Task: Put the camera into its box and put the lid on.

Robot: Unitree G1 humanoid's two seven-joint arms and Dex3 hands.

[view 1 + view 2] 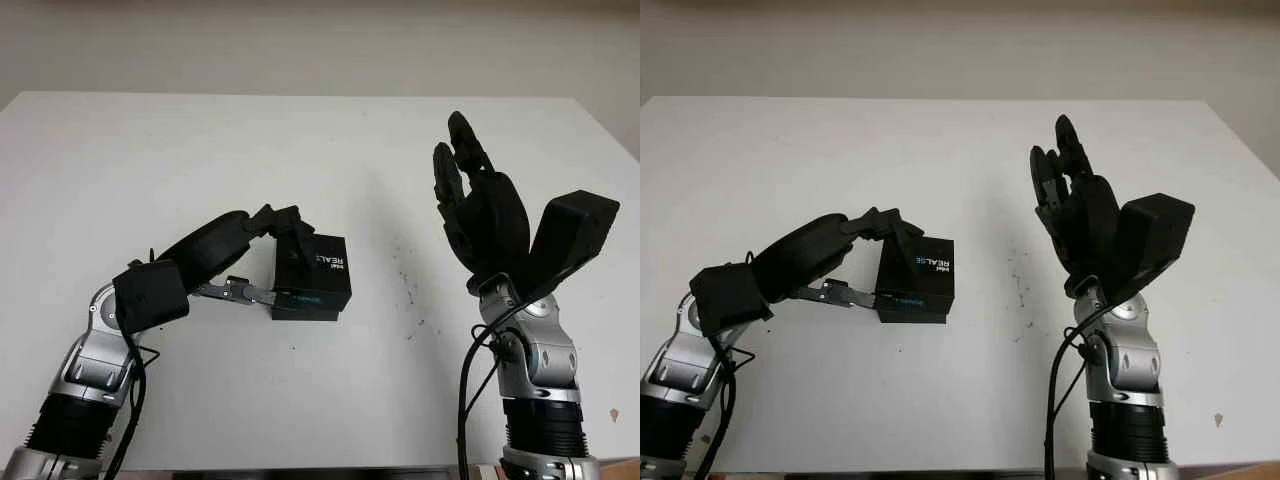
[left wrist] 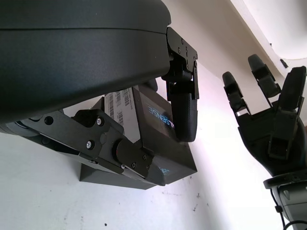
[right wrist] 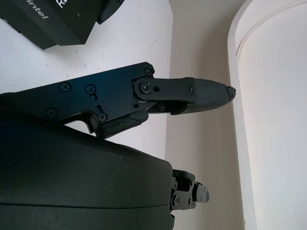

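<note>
Gripping the black lid [image 1: 318,262] from its left side, the left hand [image 1: 262,250] is holding it tilted on the box [image 1: 305,306] at the frame's centre-left. Raised at the right of the frame, the right hand [image 1: 480,205] is hanging open above the white table [image 1: 150,160], holding nothing.

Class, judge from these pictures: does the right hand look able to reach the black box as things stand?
Probably yes. The right hand is open, raised to the right of the black box, with bare table between them; the left hand grips the box's other side.
</note>
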